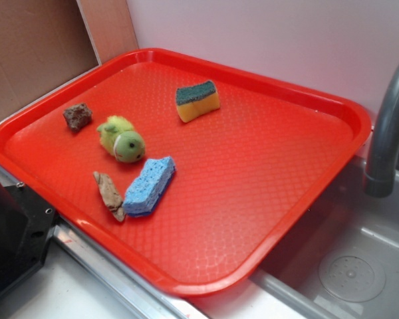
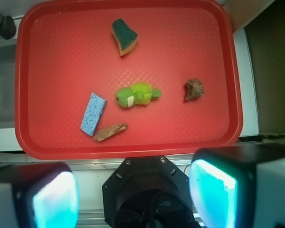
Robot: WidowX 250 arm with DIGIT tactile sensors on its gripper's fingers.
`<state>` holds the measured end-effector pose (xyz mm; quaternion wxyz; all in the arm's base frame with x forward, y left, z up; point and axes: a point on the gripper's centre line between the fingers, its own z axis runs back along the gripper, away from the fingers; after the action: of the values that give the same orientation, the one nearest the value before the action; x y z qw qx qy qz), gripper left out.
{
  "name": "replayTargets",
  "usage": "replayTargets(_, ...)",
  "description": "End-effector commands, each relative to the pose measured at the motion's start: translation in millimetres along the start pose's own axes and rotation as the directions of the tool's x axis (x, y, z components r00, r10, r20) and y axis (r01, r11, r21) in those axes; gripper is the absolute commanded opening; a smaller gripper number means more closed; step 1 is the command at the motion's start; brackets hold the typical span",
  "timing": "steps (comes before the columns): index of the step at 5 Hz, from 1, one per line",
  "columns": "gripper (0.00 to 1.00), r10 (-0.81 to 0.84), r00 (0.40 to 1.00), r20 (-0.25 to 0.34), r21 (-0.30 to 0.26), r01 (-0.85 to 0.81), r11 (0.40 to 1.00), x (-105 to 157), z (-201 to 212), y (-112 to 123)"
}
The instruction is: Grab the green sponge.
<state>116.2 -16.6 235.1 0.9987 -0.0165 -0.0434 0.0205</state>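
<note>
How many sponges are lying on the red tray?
2. The green sponge lies toward the tray's far side, away from the other items. The light-blue sponge lies nearer the front edge, beside a brown wood piece. Nothing appears to hide another.

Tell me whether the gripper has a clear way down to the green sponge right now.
Probably yes. The green sponge lies alone near the tray's far edge, apart from the plush toy and blue sponge. The gripper is open, high above the near edge, with nothing between.
</note>
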Motion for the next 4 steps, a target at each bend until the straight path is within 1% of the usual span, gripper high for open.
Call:
replayTargets(1,1.00,0.000,1.000,0.000,0.000,0.000,1.000,0,0,0)
replayTargets(2,1.00,-0.036,0.999,0.030,-0.006,0.036,0.999,14,-9,5)
replayTargets(3,1.00,-0.083,0.995,0.061,0.015,0.082,0.996,37,-24,12)
replayTargets(4,1.00,-0.133,0.986,0.100,0.050,0.129,0.990,62,-44,20)
